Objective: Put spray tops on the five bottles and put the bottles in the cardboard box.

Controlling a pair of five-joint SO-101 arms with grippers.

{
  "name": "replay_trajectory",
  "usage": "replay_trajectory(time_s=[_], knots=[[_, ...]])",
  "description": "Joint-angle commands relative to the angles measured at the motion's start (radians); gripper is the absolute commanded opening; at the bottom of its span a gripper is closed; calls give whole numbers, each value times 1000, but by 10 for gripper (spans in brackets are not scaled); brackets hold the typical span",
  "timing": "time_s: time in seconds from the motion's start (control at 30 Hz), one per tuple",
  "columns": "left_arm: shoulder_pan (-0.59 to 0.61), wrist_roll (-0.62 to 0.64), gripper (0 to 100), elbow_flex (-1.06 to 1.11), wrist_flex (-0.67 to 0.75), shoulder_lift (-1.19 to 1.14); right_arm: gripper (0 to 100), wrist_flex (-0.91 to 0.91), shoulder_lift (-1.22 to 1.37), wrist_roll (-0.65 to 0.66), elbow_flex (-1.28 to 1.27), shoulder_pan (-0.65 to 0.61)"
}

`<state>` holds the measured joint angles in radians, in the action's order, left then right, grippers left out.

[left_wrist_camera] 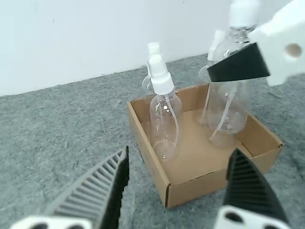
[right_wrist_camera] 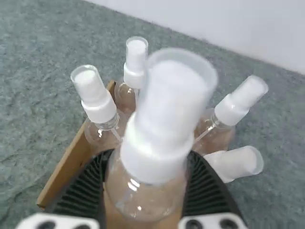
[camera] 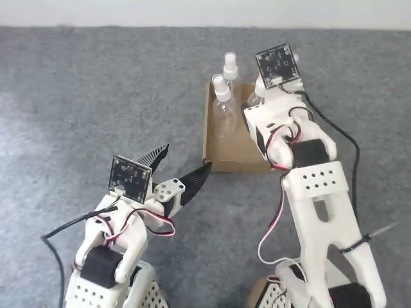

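The right arm is extended forward over the cardboard box (camera: pixel 208 122). The right gripper (right_wrist_camera: pixel 147 191) is clamped on a clear bottle (right_wrist_camera: pixel 138 200) fitted with a spray top (right_wrist_camera: pixel 167 109), held upright within the box walls. The left arm is folded low, with the left gripper (camera: pixel 185 160) spread wide near the box's front corner. A second capped bottle (left_wrist_camera: pixel 164 119) stands upright in the box.

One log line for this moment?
right pincer: shut on clear plastic spray bottle in brown cardboard box | left pincer: open

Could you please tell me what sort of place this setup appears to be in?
Probably an indoor robot test bench: a grey carpet-like surface, a plain white wall behind it, and a cardboard box of spray bottles.
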<state>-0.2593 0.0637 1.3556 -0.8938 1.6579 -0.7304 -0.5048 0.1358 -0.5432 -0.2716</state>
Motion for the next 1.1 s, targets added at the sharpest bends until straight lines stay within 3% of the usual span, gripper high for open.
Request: replay_trajectory(time_s=[0.0,0.13,0.5,1.07], knots=[[3,-3,308,-5,28,3,6,159,-5,-17,-92,16],[3,-3,308,-5,28,3,6,303,-5,-52,-221,31],[3,-3,308,-5,28,3,6,461,5,-95,-351,22],[2,-3,308,-5,28,3,6,519,91,-97,-371,10]])
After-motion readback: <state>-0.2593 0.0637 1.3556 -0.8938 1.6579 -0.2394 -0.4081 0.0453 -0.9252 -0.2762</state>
